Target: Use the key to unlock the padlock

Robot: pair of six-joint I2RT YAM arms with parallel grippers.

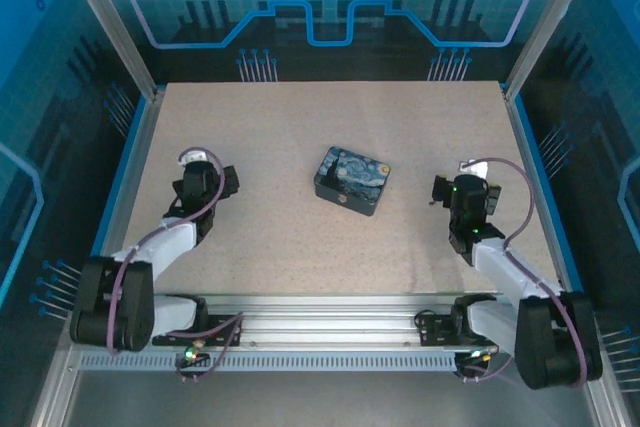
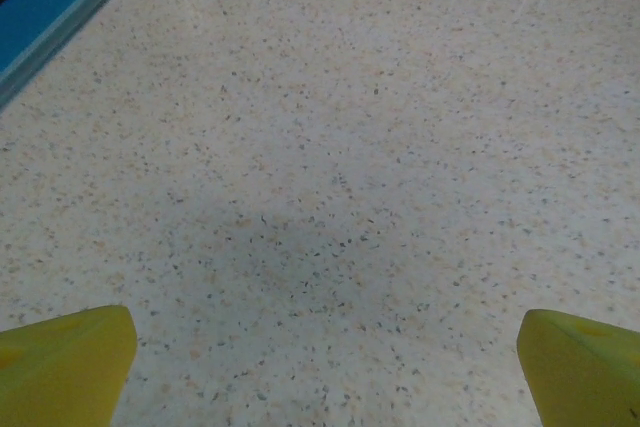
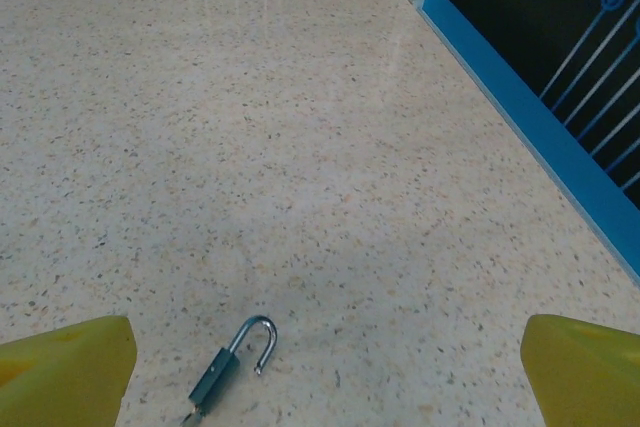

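On table (image 1: 300,247): 1 padlock (image 3: 232,367), 1 box (image 1: 352,180)

Left pincer (image 2: 325,372) agape over speckled table (image 2: 330,147)

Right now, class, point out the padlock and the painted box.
padlock (image 3: 226,365): right wrist view, upper end of its body.
painted box (image 1: 352,179): top external view, middle of its lid.
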